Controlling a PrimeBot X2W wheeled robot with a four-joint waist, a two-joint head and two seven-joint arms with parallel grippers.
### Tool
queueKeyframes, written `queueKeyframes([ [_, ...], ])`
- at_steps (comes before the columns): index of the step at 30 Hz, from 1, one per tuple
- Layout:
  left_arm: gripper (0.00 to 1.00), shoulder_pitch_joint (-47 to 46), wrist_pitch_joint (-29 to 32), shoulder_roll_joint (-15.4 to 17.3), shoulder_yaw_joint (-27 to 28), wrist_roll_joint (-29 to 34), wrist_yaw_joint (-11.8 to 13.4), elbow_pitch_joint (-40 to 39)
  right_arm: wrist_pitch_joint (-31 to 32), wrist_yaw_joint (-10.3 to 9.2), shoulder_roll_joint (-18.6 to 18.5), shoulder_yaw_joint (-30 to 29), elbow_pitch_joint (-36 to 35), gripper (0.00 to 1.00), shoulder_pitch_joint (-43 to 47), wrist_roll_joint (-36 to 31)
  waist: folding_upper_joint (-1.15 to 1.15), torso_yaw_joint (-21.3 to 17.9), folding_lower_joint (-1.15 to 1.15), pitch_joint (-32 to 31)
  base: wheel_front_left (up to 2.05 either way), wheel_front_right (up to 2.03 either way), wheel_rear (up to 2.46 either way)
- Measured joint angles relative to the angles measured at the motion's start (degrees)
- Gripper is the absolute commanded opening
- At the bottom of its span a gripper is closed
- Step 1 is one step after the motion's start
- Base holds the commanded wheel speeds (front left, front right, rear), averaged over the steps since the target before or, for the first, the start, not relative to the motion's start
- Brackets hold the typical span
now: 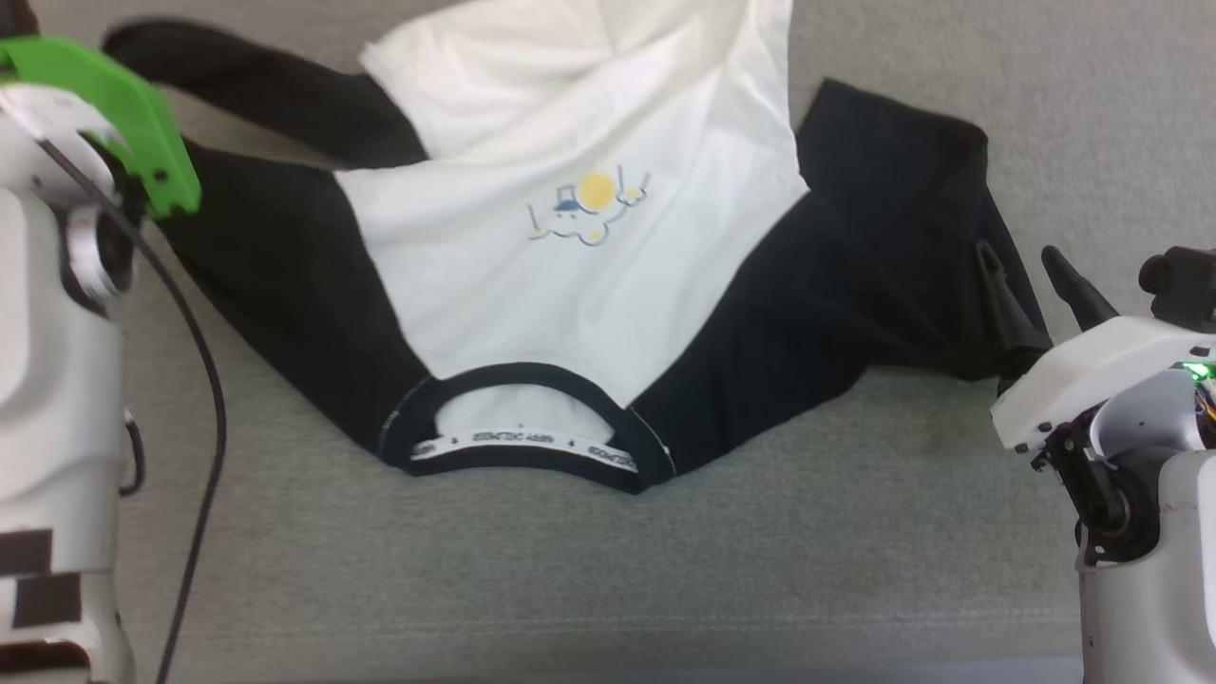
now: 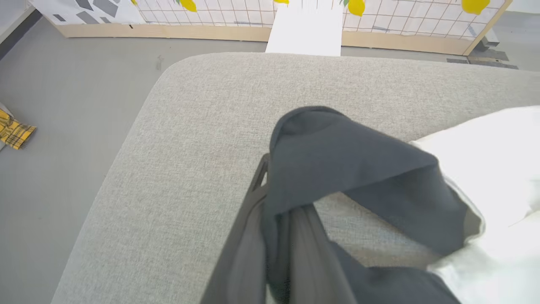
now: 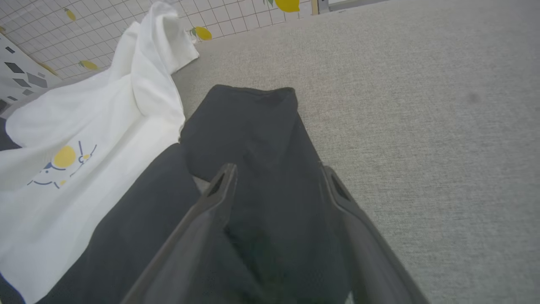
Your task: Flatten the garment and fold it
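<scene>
The garment (image 1: 570, 275), a white T-shirt with black sleeves and a small blue and yellow print, lies crumpled on the grey cushion (image 1: 665, 579), collar (image 1: 527, 446) toward me. In the left wrist view my left gripper (image 2: 272, 190) is shut on the black sleeve (image 2: 346, 169), which is lifted and drapes over the fingers. In the head view that arm's green wrist piece (image 1: 133, 123) sits by the sleeve end (image 1: 237, 85). My right gripper (image 1: 1016, 255) (image 3: 278, 173) stands open, its two fingers astride the other black sleeve (image 3: 253, 135) near its outer edge.
The cushion's rounded corner (image 2: 168, 71) drops to grey floor (image 2: 63, 105) on the left. A yellow plaid cloth (image 2: 12, 133) lies on that floor. A lemon-print partition (image 2: 400, 17) stands beyond. A black cable (image 1: 204, 380) hangs along my left arm.
</scene>
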Motion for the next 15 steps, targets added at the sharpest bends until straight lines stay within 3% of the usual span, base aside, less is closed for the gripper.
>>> queueKeyframes([
  [6, 0.0, -3.2, -2.3, 0.9, -0.4, 0.6, -0.6, 0.9, -1.2, 0.0, 0.0, 0.1, 0.1, 1.0, -0.4, 0.3, 0.0, -2.4, 0.0, 4.5, 0.0, 0.0, 0.0],
  [7, 0.38, -3.2, -3.2, 0.8, -0.4, 0.6, -0.6, 1.3, -1.5, 0.0, 0.0, 0.1, 0.2, 1.0, -0.4, 0.4, 0.0, -2.7, 0.01, 5.2, 0.0, 0.0, 0.0],
  [8, 1.0, -3.2, -3.6, 0.7, -0.6, 0.6, -0.6, 1.9, -1.5, 0.0, 0.0, 0.2, 0.4, 1.0, -0.5, 0.5, 0.0, -3.1, 0.01, 5.8, 0.0, 0.0, 0.0],
  [15, 1.0, -3.1, -10.1, -2.0, 0.0, -1.4, -1.3, 2.9, -1.7, 0.01, 0.0, -0.5, 1.3, 1.0, -0.1, 0.0, 0.0, -3.4, 0.01, 5.8, 0.0, 0.0, 0.0],
])
